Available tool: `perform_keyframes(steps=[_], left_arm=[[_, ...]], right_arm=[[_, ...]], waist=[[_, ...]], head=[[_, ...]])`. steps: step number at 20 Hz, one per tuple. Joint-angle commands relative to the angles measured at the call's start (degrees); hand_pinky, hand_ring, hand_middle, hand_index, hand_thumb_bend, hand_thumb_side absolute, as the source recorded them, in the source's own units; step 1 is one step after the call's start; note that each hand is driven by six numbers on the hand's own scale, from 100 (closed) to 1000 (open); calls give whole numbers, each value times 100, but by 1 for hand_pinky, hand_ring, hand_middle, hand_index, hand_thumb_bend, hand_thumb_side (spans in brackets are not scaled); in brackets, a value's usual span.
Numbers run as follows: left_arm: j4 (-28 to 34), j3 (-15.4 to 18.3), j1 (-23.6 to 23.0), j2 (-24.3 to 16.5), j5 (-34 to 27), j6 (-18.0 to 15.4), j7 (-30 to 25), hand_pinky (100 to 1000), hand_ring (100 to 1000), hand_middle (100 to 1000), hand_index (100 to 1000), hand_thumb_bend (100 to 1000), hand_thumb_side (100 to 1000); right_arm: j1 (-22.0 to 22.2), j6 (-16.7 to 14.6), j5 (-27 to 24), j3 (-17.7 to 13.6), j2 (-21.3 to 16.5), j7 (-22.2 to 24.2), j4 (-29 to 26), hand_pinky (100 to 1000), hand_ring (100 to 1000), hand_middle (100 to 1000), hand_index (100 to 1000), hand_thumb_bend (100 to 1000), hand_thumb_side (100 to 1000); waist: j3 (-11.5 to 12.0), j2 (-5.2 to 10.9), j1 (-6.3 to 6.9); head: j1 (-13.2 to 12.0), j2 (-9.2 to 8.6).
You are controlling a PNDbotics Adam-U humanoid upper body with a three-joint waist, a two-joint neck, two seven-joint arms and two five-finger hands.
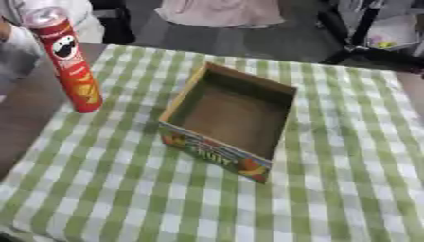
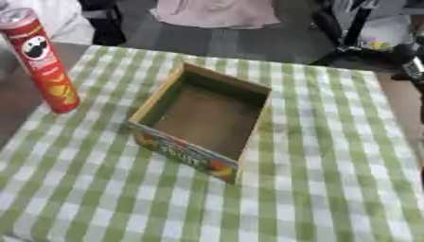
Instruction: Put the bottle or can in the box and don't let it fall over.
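Robot hands unseen; red can (image 1: 68, 61) upright beside box (image 1: 212, 153)

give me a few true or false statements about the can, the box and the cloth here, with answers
1. The red can stands upright. True.
2. The can is inside the box. False: it stands outside, to the box's left.
3. The box holds nothing. True.
4. The cloth is plain blue. False: it is green and white checked.
5. A robot hand holds the can. False: no robot hand shows.
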State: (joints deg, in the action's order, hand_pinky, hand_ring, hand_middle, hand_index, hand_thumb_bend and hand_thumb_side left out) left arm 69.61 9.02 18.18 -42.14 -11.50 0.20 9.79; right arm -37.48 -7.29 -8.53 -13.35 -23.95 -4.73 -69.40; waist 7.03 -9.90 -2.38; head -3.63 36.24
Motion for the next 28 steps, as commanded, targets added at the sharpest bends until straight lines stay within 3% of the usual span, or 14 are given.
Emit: perform_keyframes(steps=[1, 28], left_arm=[[-6, -31, 150, -332, 27, -20, -134, 1000, 847, 798, 880, 668, 365], [-361, -557, 1199, -214, 444, 140, -720, 1000, 854, 800, 884, 657, 357]], right_arm=[[-145, -6, -19, -14, -123, 21, -38, 544, 903, 1000, 808, 1000, 541], [-258, 7, -10, 25, 8, 75, -32, 542, 903, 1000, 807, 1000, 541]], waist=[[-11, 32, 1], [-67, -58, -43]], head=[[-30, -125], [-139, -313]])
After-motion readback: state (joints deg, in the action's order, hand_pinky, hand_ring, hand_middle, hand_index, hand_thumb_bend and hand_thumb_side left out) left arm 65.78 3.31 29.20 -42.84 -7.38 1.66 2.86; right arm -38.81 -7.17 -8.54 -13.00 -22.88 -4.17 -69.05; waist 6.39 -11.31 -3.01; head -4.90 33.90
